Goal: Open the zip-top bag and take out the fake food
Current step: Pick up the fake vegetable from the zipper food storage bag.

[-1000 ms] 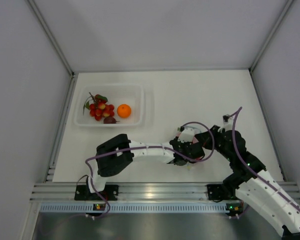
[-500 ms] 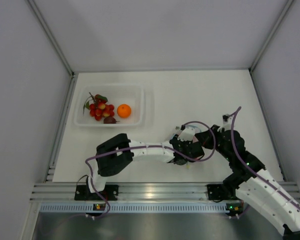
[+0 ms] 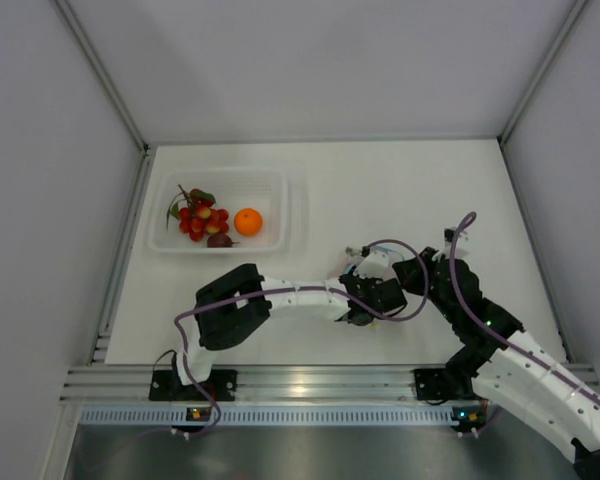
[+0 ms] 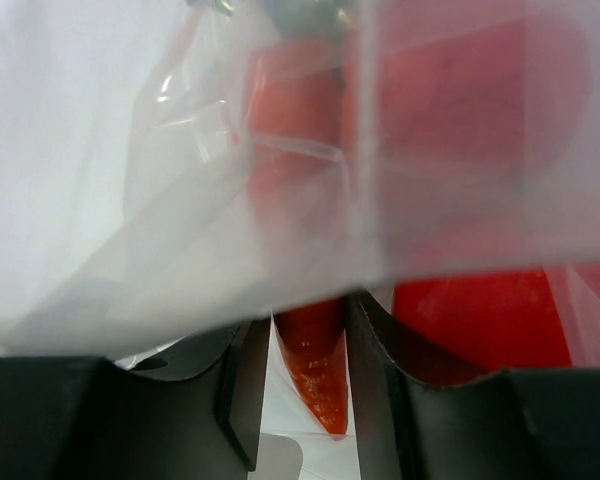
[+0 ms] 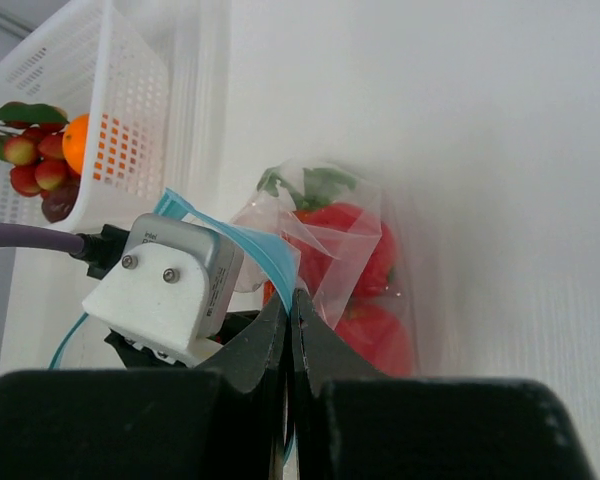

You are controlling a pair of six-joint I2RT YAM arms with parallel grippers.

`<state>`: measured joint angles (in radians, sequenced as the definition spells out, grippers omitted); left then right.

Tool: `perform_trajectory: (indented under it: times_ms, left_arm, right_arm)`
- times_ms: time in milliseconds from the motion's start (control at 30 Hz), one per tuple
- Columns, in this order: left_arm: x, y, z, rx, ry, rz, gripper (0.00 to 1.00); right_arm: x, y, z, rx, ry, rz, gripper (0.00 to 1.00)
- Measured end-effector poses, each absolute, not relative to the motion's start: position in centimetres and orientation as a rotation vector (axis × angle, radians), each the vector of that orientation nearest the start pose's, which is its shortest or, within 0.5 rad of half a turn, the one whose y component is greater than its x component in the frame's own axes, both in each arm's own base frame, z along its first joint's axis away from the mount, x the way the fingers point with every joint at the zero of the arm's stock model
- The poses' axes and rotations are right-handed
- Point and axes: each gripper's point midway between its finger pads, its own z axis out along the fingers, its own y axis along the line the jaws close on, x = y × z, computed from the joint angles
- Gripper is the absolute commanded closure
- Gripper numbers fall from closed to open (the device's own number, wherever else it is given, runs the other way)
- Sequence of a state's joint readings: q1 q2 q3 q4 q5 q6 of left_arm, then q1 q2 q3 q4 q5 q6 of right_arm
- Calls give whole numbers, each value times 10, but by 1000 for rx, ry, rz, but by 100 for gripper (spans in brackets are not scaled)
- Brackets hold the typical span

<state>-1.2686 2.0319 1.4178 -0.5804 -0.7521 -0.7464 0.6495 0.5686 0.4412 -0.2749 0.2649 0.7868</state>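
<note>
- The right claw [image 5: 290, 305] is clenching a flap of the zip-top bag [image 5: 365, 215] just beside its teal zip strip [image 5: 242, 238]. Its two fingers are meeting at the lower middle of the right wrist view.
- The left claw [image 4: 308, 318] is sitting against the bag, with its dark fingers [image 4: 375, 380] closely flanking the tip of the carrot [image 4: 315, 385]. I cannot tell whether they are pressing on it.
- Clear film is draping over most of the left wrist view, and a red fruit [image 4: 480, 320] is lying just right of the carrot.
- The bag is lying on the white table [image 3: 430, 190] at the middle right of the top view, with both claws crowding its lower side.
- Bare table is running above and to the right of the bag, up to the walls.
- The tray [image 3: 295, 210] is sitting at the upper left, well apart from the bag. It is holding the berry cluster [image 3: 198, 218], the orange [image 3: 247, 221] and a dark piece [image 3: 219, 240].
- The left arm [image 3: 300, 298] is lying low, stretching from the lower left toward the centre.
- The right arm [image 3: 480, 325] is bending in from the lower right corner, with its wrist pointing left.
</note>
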Motion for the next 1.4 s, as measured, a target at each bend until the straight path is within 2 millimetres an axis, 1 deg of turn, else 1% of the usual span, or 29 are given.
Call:
perform_trajectory:
  times_ms: [100, 200, 300, 367, 433, 467, 500, 533, 600, 633, 900, 1000, 1100, 1200, 1233, 1300, 1400]
  left_arm:
    - [222, -373, 38, 431, 2292, 129, 65]
    - [222, -371, 36, 426, 2309, 128, 71]
    - [223, -370, 34, 416, 2321, 125, 73]
    - [223, -369, 31, 408, 2325, 117, 73]
    - [223, -369, 29, 397, 2326, 110, 66]
    - [223, -369, 29, 391, 2327, 103, 69]
    - [223, -369, 28, 386, 2327, 97, 76]
    - [223, -369, 28, 379, 2326, 89, 87]
    - [223, -369, 28, 367, 2322, 73, 97]
    - [223, -369, 27, 360, 2319, 60, 100]
    - [214, -370, 30, 313, 2334, -65, 100]
    - [206, -370, 34, 308, 2352, -119, 100]
    - [201, -373, 43, 295, 2352, -188, 100]
    - [197, -381, 48, 313, 2357, -251, 100]
    - [194, -387, 48, 332, 2362, -287, 100]
    - [189, -397, 47, 349, 2372, -359, 100]
    - [188, -402, 44, 355, 2376, -413, 100]
  right_arm:
    - [226, 147, 155, 319, 2000, 637, 100]
    - [230, 148, 155, 324, 1999, 613, 100]
    - [233, 148, 154, 331, 1998, 599, 100]
    - [234, 150, 152, 326, 2003, 597, 100]
    - [234, 151, 150, 323, 2009, 595, 100]
    - [234, 152, 151, 321, 2007, 598, 100]
    - [234, 153, 151, 318, 2006, 602, 100]
    - [234, 155, 152, 315, 2005, 605, 100]
    - [233, 157, 152, 309, 2005, 610, 100]
    - [233, 159, 152, 303, 2005, 619, 100]
    - [228, 179, 163, 245, 1994, 680, 100]
    - [223, 186, 172, 214, 1993, 673, 100]
    - [219, 193, 186, 171, 1989, 658, 100]
    - [217, 193, 197, 144, 1978, 612, 100]
    - [217, 192, 199, 134, 1982, 582, 100]
    - [219, 190, 201, 109, 1999, 527, 100]
    - [222, 190, 198, 54, 2043, 432, 100]
